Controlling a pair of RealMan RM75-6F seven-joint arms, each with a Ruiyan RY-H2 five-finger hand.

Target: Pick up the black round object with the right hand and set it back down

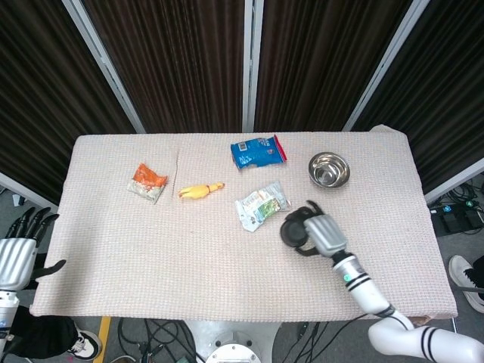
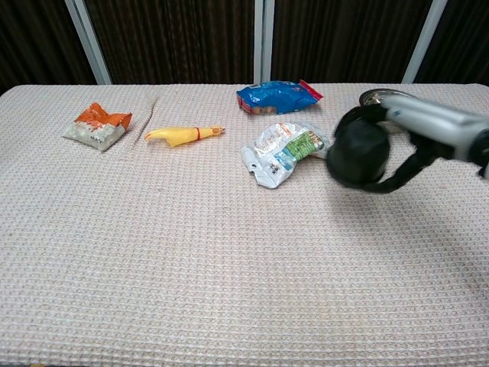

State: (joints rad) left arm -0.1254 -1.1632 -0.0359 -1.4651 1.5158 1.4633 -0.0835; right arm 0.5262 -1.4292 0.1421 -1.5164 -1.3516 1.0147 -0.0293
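Observation:
My right hand (image 1: 316, 233) (image 2: 405, 145) grips the black round object (image 1: 293, 231) (image 2: 357, 152), holding it low over the table right of the green-and-white snack bag (image 1: 261, 203) (image 2: 286, 151). The hand's fingers wrap around the object from the right. Whether it touches the cloth I cannot tell. At the table's near-left corner, my left hand (image 1: 19, 251) hangs off the edge with its fingers apart and nothing in them; the chest view does not show it.
A steel bowl (image 1: 329, 169) (image 2: 382, 99) stands at the back right, partly hidden by my right arm in the chest view. A blue bag (image 1: 258, 151) (image 2: 279, 96) lies at the back centre, a yellow rubber chicken (image 1: 200, 190) (image 2: 182, 135) and an orange packet (image 1: 147, 182) (image 2: 97, 125) to the left.

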